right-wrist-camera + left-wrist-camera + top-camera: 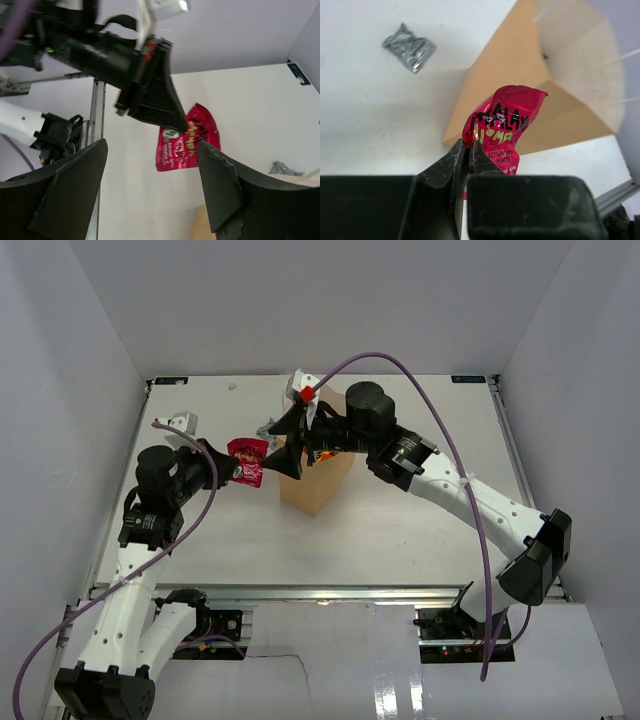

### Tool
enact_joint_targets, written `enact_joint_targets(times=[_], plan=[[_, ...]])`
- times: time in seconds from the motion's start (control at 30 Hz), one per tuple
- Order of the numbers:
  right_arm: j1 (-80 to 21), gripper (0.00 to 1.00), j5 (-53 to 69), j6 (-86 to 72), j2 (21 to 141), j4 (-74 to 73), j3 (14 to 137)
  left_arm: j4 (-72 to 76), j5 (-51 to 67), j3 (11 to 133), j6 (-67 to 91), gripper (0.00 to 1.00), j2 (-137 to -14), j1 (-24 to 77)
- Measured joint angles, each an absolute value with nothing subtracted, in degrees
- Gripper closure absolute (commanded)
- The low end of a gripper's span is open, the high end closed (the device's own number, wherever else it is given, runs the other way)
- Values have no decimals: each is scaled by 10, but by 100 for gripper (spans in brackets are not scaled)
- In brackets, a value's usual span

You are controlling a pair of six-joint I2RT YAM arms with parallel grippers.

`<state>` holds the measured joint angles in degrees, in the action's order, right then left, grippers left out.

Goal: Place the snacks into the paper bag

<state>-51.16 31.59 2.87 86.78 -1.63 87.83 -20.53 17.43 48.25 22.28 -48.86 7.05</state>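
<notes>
My left gripper (232, 468) is shut on the left edge of a red shiny snack packet (247, 461) and holds it up above the table, just left of the tan paper bag (322, 480). In the left wrist view the packet (502, 127) stands up from the shut gripper (470, 145), with the bag's open mouth (580, 65) behind it. My right gripper (284, 445) is open and empty at the bag's upper left edge, facing the packet. The right wrist view shows the packet (187, 140) between the spread fingers (230, 190).
A small crumpled silver packet (410, 46) lies on the white table left of the bag; it also shows in the top view (267, 427) and the right wrist view (282, 169). White walls enclose the table on three sides.
</notes>
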Motion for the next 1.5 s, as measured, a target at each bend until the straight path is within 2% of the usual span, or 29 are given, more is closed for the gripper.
enact_joint_targets(times=[0.1, 0.27, 0.4, 0.5, 0.53, 0.6, 0.63, 0.8, 0.83, 0.93, 0.97, 1.1, 1.13, 1.2, 1.3, 1.5], plan=[[-518, 10, 257, -1, 876, -9, 878, -201, 200, 482, 237, 100, -443, 70], [-526, 9, 204, -40, 896, 2, 878, -186, 260, 473, 268, 100, -414, 70], [-533, 13, 183, -57, 906, 2, 878, -177, 294, 471, 291, 100, -413, 70], [-534, 20, 179, -63, 910, 2, 878, -170, 309, 471, 302, 100, -408, 70], [-534, 28, 179, -65, 911, 2, 878, -168, 312, 471, 305, 100, -406, 70], [-534, 37, 184, -70, 911, 2, 877, -164, 319, 472, 310, 100, -406, 70], [-534, 46, 189, -74, 911, 5, 875, -162, 322, 473, 313, 100, -407, 70], [-534, 63, 223, -85, 911, 12, 864, -151, 327, 474, 323, 100, -407, 70], [-534, 73, 230, -86, 911, 11, 863, -149, 327, 475, 324, 100, -407, 70], [-532, 90, 242, -86, 911, 18, 863, -146, 330, 478, 329, 100, -407, 70], [-530, 92, 245, -85, 911, 21, 863, -145, 331, 479, 331, 99, -407, 70], [-525, 92, 256, -84, 911, 26, 865, -140, 331, 482, 340, 75, -408, 70], [-523, 92, 260, -83, 911, 28, 865, -136, 330, 483, 343, 51, -409, 70], [-518, 92, 273, -82, 911, 29, 870, -125, 326, 485, 352, 29, -410, 70], [-507, 92, 289, -79, 911, 27, 887, -109, 307, 492, 369, 15, -413, 70], [-450, 92, 302, -69, 911, 30, 951, -103, 259, 535, 372, 12, -441, 70]])
